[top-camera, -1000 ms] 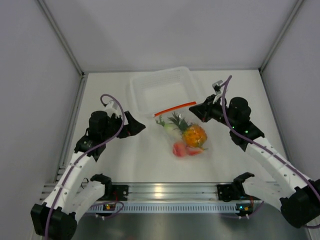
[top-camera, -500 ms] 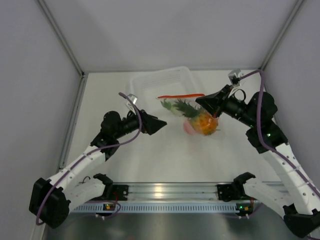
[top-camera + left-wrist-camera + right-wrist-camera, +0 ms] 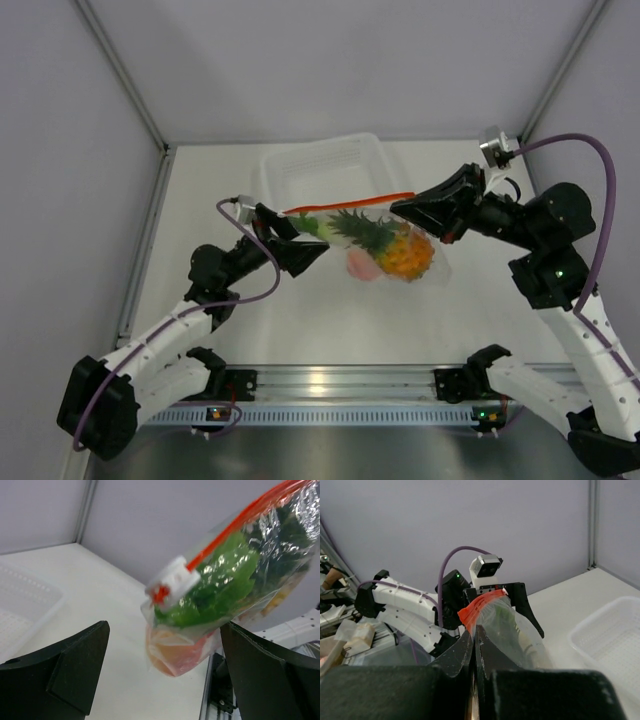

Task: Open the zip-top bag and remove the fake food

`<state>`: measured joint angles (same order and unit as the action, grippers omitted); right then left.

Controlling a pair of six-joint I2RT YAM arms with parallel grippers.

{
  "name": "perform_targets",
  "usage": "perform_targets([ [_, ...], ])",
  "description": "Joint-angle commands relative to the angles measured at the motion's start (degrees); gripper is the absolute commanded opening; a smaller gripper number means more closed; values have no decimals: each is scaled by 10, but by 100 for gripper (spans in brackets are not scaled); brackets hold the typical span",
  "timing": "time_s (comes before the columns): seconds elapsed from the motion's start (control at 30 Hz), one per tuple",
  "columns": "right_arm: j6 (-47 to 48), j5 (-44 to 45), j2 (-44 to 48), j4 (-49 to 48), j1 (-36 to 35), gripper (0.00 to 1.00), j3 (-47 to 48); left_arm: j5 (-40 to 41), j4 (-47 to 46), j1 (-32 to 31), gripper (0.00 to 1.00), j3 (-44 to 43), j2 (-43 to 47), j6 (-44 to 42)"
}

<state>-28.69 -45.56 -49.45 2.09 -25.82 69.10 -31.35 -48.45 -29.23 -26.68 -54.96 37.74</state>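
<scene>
Clouding the fake food — zip-top bag (glare, creases).

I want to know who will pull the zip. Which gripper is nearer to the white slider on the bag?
Left. The open left gripper is close by the slider; the right gripper pinches the bag at the zip's far end.
</scene>
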Motion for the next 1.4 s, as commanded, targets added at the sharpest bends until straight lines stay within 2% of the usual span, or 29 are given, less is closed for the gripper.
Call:
perform_targets([
  [0.0,-42,-45,14,-84,-8,0,23,-77,-142,-8,98,-31,11,40],
  [0.1,-48,-44,14,-94,-9,0,24,-86,-156,-28,98,-42,21,41],
  [0.17,-52,-43,12,-99,-9,0,22,-81,-162,-31,93,-42,35,41],
  [0.2,-51,-41,10,-98,-8,0,22,-80,-165,-30,82,-41,41,41],
  [0.27,-50,-37,10,-95,-8,0,20,-73,-165,-31,66,-37,61,38],
  [0.3,-44,-26,10,-92,-9,0,19,-71,-165,-31,52,-35,69,37],
  [0.37,-43,-17,12,-88,-8,0,15,-58,-165,-31,39,-22,89,36],
  [0.4,-42,-7,13,-87,-9,0,13,-50,-165,-31,28,-18,95,34],
  [0.47,-40,2,15,-88,-8,0,6,-47,-165,-31,23,-11,107,33],
  [0.5,-36,10,17,-88,-8,0,5,-45,-164,-32,14,-11,108,34],
  [0.57,-28,18,18,-81,-9,0,0,-41,-158,-31,2,-12,111,33],
  [0.77,35,57,29,-4,-7,0,-8,-35,-77,-31,0,-36,118,-6],
  [0.83,65,76,38,32,-5,12,-14,-41,-32,-31,0,-50,116,-32],
  [0.87,87,81,44,59,-5,21,-15,-54,-13,-31,0,-60,115,-43],
  [0.97,146,95,52,130,-5,32,9,-92,18,-31,0,-77,107,-70],
  [1.03,216,154,59,213,-5,40,41,-107,61,-30,0,-94,99,-85],
  [1.1,258,211,67,239,-5,49,48,-134,73,-30,0,-101,90,-97],
  [1.13,268,212,66,262,-5,51,55,-142,74,-30,0,-101,82,-96],
  [1.27,282,123,31,295,-19,58,71,-207,74,-30,0,-115,49,-92],
  [1.37,315,8,-14,306,-47,68,85,-253,77,-30,0,-128,17,-93],
])
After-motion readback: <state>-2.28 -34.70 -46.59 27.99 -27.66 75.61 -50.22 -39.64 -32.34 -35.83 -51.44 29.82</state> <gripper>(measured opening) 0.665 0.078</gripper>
